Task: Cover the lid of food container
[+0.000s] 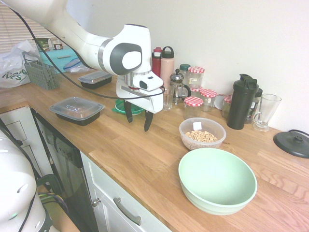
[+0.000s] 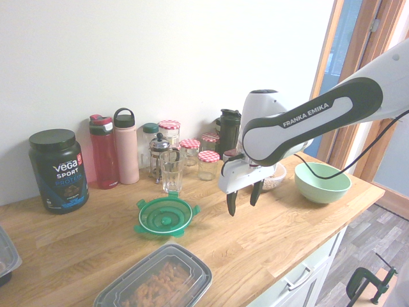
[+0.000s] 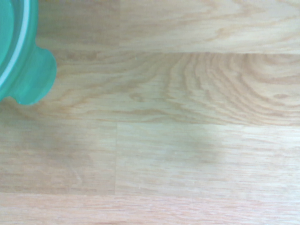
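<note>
Along the long oak-plank wooden counter point(image 1: 145, 154) I see the white arm reaching in, its two-finger gripper point(image 1: 138, 119) pointing straight down above bare wood, dark fingers point(image 2: 231, 203) spread apart and holding nothing. Next in size, the wide mint-green bowl point(image 1: 217, 180) sits near the counter's front edge. Just behind it stands the small round clear plastic food container point(image 1: 202, 133), cereal rings inside and a small white sticker on its wall, its top uncovered. The black rectangular tray with a clear lid point(image 1: 77, 110) lies well to the other side of the gripper, and a second such tray point(image 1: 95, 79) sits further back. The round translucent green plastic lid point(image 2: 164, 216) lies flat on the wood beside the gripper, near a clear drinking glass point(image 2: 170, 171); my first exterior view shows it partly hidden behind the hand, and the wrist view catches only one clip tab and a bit of rim. So the lid and the container are apart, with the gripper between them.
</note>
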Tool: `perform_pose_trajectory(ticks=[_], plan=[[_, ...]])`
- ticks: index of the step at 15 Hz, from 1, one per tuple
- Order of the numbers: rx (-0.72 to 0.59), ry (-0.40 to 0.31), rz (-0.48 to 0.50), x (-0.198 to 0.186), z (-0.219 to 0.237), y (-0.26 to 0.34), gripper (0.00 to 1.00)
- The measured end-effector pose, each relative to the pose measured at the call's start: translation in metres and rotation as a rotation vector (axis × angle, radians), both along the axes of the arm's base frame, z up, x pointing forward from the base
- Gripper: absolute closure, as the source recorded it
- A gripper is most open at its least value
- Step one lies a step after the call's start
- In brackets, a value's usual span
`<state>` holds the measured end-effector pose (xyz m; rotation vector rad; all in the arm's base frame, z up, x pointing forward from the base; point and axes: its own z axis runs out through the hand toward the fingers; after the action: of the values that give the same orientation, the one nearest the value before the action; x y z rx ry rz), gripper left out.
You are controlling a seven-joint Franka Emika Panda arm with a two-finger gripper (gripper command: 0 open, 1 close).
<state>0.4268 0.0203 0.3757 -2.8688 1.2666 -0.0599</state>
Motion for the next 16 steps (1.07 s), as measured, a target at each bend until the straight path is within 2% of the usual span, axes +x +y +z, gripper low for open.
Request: perform_pose_trajectory(ticks=[3, 5, 8, 11, 16], plan=[[0.027, -0.026, -0.012, 0.005, 0.005, -0.003, 0.00], [0.110, -0.074, -0.008, 0.018, 0.016, 0.005, 0.00], [0.259, -0.130, 0.066, 0.043, 0.016, 0.019, 0.00], [0.349, -0.132, 0.073, 0.073, 0.002, 0.018, 0.00], [0.385, -0.135, 0.044, 0.122, -0.022, 0.018, 0.00]])
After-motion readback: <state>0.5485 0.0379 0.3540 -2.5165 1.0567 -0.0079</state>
